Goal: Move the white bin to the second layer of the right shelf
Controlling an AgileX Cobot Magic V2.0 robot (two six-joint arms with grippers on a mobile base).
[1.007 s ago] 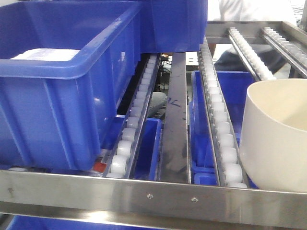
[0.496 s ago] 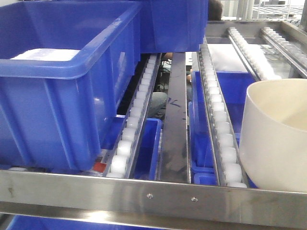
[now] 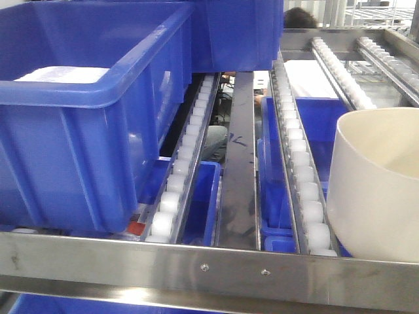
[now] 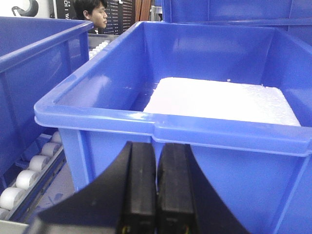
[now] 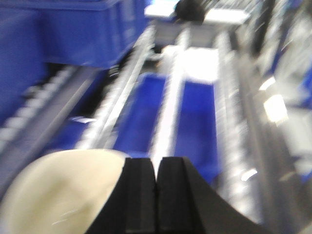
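White bin (image 3: 376,186) is seen resting on roller rails (image 3: 298,163).
Left gripper (image 4: 156,185) and right gripper (image 5: 157,195) are pressed closed, nothing held.

No text, label, brand, number or sign is fully legible in any view.

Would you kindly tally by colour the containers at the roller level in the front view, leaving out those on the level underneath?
blue crates: 2, the near left one and one behind it
white bin: 1
Total: 3
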